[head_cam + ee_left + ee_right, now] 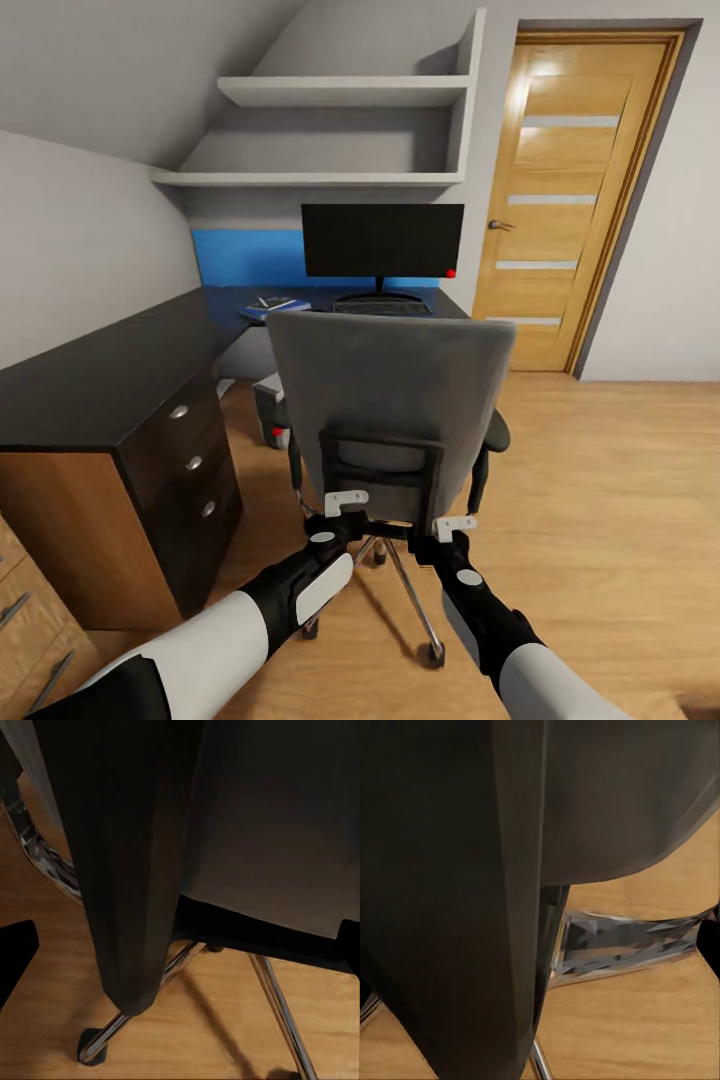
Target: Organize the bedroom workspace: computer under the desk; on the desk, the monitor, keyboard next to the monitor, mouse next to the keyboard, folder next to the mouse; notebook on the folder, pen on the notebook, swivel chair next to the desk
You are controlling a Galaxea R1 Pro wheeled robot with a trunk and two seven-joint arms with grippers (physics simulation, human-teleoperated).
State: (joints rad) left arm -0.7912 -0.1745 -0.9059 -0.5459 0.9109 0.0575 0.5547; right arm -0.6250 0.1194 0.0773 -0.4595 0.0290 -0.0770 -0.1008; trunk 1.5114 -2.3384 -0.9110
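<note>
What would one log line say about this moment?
stage: positioning swivel chair | left gripper, right gripper: at chair back's lower frame, grip unclear | folder: on desk | monitor: on desk

Home bedroom w/ workspace — desk, monitor, sloped ceiling.

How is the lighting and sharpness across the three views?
Head view: evenly lit and sharp, wide-angle stretch at the edges, glare on the door. Both wrist views: dim, with the swivel chair close up as a dark soft mass, its chrome base reflective.

The swivel chair blocks the desk; open floor right.
</note>
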